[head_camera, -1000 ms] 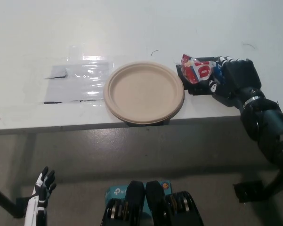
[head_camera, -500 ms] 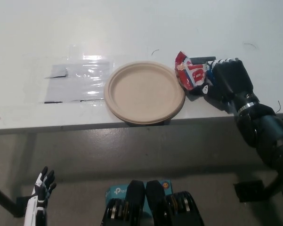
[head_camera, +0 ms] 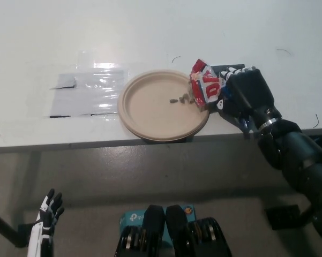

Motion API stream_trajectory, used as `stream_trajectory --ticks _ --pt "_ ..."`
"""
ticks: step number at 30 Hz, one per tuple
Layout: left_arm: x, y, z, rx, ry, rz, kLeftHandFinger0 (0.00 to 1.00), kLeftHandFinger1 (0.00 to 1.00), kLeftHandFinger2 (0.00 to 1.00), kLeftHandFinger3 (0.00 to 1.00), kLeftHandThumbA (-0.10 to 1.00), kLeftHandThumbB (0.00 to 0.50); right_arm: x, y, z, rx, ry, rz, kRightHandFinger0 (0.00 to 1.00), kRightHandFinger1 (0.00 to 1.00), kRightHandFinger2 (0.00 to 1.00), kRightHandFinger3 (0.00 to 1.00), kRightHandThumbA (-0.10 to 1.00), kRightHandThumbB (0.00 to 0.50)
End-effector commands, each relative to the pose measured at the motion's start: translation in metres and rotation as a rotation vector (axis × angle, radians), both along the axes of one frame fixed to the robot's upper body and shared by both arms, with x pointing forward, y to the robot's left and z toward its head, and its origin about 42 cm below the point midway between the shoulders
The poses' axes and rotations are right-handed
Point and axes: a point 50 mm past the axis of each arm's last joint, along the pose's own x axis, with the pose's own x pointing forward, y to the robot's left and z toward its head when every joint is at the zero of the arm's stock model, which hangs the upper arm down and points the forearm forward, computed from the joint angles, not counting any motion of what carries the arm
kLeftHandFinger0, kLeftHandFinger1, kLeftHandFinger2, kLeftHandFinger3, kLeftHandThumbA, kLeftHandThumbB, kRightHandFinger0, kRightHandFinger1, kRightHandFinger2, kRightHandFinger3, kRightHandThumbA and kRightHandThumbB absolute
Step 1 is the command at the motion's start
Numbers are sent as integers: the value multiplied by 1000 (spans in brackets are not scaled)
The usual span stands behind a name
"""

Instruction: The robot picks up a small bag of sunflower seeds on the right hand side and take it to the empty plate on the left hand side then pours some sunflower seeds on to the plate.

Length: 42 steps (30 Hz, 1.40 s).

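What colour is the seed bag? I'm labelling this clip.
Red with white markings, seen in the head view: the bag is held by the black right hand.

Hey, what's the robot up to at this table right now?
The robot's black right hand holds a small red and white bag of sunflower seeds tilted over the right edge of a tan plate on the white table. A few seeds lie on the plate near the bag's mouth, so pouring is under way. The white left hand rests low at the lower left, below the table, holding nothing.
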Motion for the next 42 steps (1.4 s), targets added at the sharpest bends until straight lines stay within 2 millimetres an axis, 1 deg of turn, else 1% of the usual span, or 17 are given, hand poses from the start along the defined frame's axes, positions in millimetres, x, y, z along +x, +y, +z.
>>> stream_trajectory --ticks 1,6,9,11,17,19,20,22,23,24,26,29,33,34,37,39,42 --pt "4 3 10 9 -52 -11 1000 1000 1000 1000 1000 136 14 34 54 50 -168 137 0 60 578 478 -100 116" --pt "2 3 10 4 -47 -9 1000 1000 1000 1000 1000 144 15 38 59 -60 -228 176 0 104 652 548 -100 199" --pt "2 3 9 3 -49 -14 1000 1000 1000 1000 1000 151 16 41 61 -168 -253 187 0 137 643 284 -100 214" --pt "2 3 9 5 -49 -13 1000 1000 1000 1000 1000 155 17 44 63 -245 -277 192 0 141 647 221 -100 228" --pt "5 2 11 3 -51 -21 1000 1000 1000 1000 1000 178 19 48 73 -343 -318 273 0 30 545 88 -100 267" --pt "6 3 11 -4 -56 -22 1000 1000 1000 1000 1000 161 19 49 74 -342 -313 282 0 0 517 153 -100 269" --pt "6 3 11 -3 -57 -25 1000 1000 1000 1000 1000 158 18 48 74 -345 -324 280 0 0 473 243 -100 267" --pt "7 3 11 5 -54 -24 1000 1000 1000 1000 1000 163 18 47 72 -356 -326 273 0 0 429 203 -100 262" --pt "6 3 12 3 -57 -29 1000 1000 1000 1000 1000 149 17 45 69 -359 -322 272 0 0 331 264 -100 275" --pt "5 3 11 0 -58 -28 1000 1000 1000 1000 1000 142 16 43 66 -355 -322 271 0 0 316 151 -100 275" --pt "5 4 11 5 -57 -23 1000 1000 1000 1000 1000 142 15 41 64 -321 -312 272 0 0 319 58 -100 273" --pt "5 4 10 17 -50 -23 1000 1000 1000 1000 1000 154 15 36 60 -204 -270 226 0 37 397 70 -100 209" --pt "4 3 10 20 -52 -24 1000 1000 1000 1000 1000 149 14 31 56 -13 -187 186 0 124 606 22 -100 159" --pt "4 3 10 18 -50 -23 1000 1000 1000 1000 1000 155 14 30 55 16 -179 172 0 141 631 77 -100 157" --pt "2 2 8 3 -44 -12 1000 1000 1000 1000 1000 155 12 25 46 129 -123 107 0 107 598 302 -100 55" --pt "0 2 7 1 -42 -13 1000 1000 1000 1000 1000 156 11 23 42 186 -97 75 0 57 525 355 -100 28" --pt "0 2 7 11 -50 -14 1000 1000 1000 1000 1000 134 10 16 38 252 -82 38 0 34 556 430 -100 16"
